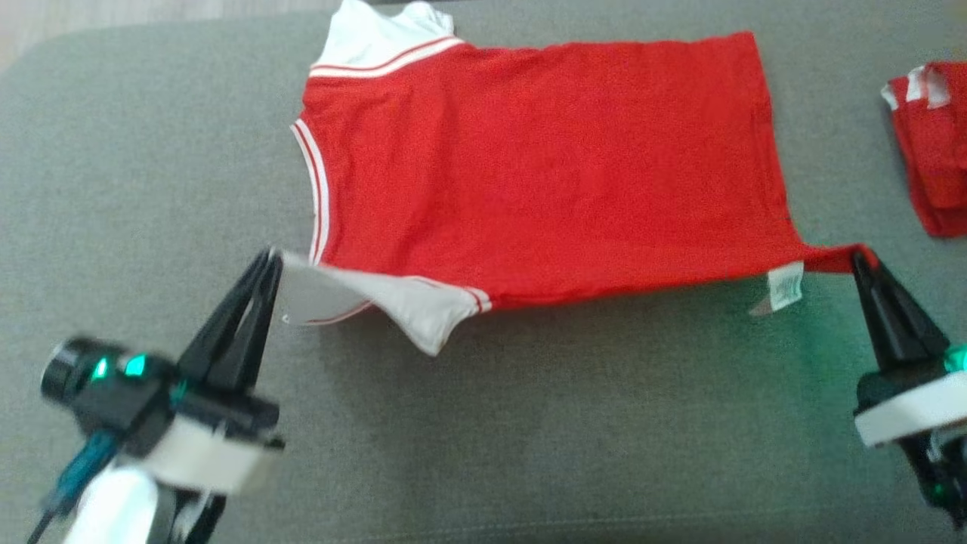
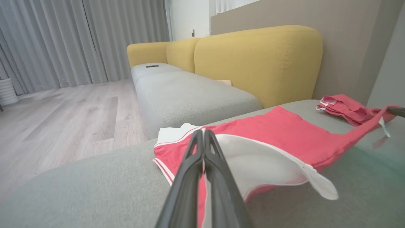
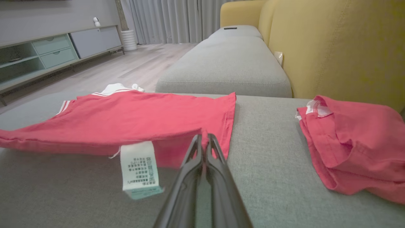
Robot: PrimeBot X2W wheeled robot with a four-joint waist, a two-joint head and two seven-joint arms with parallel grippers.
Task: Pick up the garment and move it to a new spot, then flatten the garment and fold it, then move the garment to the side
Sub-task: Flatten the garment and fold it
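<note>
A red T-shirt [image 1: 529, 166] with white sleeves and striped trim lies spread on the grey cushion [image 1: 483, 438], neck toward the left. My left gripper [image 1: 273, 261] is shut on the near white sleeve [image 2: 262, 161], lifting it off the cushion. My right gripper [image 1: 861, 258] is shut on the near hem corner [image 3: 202, 136], which is pulled out into a point. A white care label [image 3: 139, 169] hangs from the lifted near edge. The shirt's near edge is raised between both grippers; the far side rests flat.
A second red garment [image 1: 933, 143] lies bunched at the cushion's right edge. Behind stand a yellow sofa back [image 2: 256, 60] and more grey seat cushions [image 3: 224, 63]. Wooden floor [image 2: 63, 117] and a low cabinet [image 3: 47, 53] lie beyond.
</note>
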